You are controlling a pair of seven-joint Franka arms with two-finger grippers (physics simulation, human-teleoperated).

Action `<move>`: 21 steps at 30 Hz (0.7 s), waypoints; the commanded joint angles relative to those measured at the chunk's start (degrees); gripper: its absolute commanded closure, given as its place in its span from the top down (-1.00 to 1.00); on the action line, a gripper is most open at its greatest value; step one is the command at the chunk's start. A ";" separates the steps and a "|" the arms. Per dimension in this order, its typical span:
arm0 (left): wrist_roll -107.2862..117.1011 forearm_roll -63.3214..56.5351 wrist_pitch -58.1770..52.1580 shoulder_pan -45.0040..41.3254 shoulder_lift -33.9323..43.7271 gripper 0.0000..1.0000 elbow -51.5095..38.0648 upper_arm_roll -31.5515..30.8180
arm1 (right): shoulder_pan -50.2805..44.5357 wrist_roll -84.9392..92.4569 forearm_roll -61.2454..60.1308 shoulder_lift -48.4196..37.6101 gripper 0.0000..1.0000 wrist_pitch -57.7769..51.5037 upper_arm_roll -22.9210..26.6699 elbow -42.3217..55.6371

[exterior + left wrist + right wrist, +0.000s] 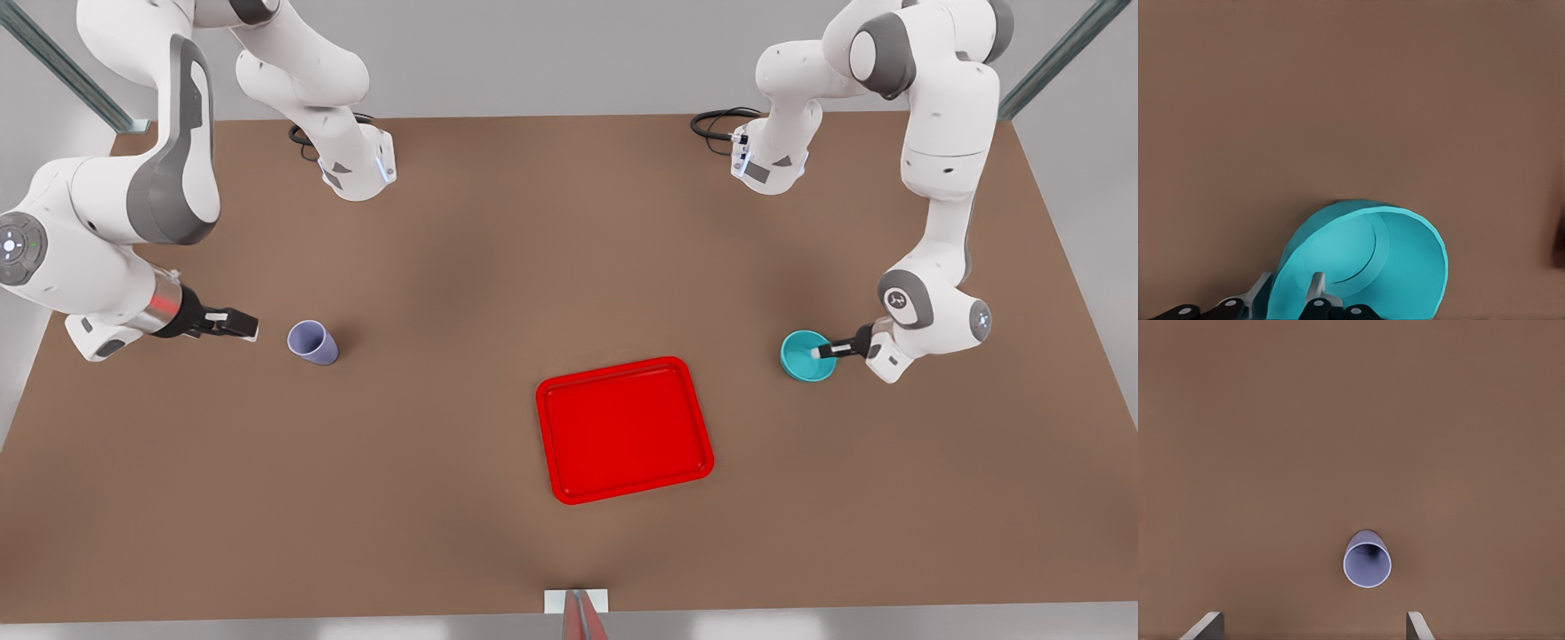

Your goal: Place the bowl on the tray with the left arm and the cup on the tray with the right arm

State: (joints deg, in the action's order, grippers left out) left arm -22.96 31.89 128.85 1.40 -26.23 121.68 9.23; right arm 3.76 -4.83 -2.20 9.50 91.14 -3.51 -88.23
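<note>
The teal bowl (800, 363) (1391, 267) stands on the table at the front view's right. My left gripper (818, 352) (1288, 283) is shut on its rim, one finger inside the wall and one outside. The lavender cup (313, 342) (1367, 565) stands upright at the front view's left. My right gripper (249, 324) (1313, 620) hangs open a short way to the cup's left in the front view, apart from it and pointed at it. The red tray (622, 431) lies flat and bare near the table's middle, between the bowl and the cup.
The two arm bases (356, 169) (769, 160) stand at the far side of the brown table, with black cables beside them. A small white and red marker (576, 604) sits at the near edge. Bare table surrounds the tray.
</note>
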 commanded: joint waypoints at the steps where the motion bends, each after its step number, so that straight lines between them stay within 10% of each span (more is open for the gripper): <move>1: 0.02 -0.16 -0.01 0.00 -0.22 -0.55 -0.21 0.00 | 0.02 0.00 0.00 -0.09 1.00 0.00 0.00 -0.27; 13: 23.90 -0.25 -5.37 -14.75 6.72 -0.57 -8.21 -0.62 | 0.64 0.00 0.00 -0.71 1.00 1.23 -0.09 -1.59; 17: 57.23 -0.34 -4.84 -27.77 -3.73 -0.57 -27.02 -2.64 | 0.73 0.09 0.09 -0.62 1.00 2.11 -0.09 -2.82; 21: 57.15 -0.25 -2.03 -27.86 -7.78 -0.57 -27.29 -2.72 | 0.73 0.09 0.09 -0.71 1.00 2.55 -0.18 -3.26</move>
State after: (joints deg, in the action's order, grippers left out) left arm 34.20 25.81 126.68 -26.43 -34.21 94.39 6.52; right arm 4.44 -4.75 -2.11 8.79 93.69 -3.69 -91.49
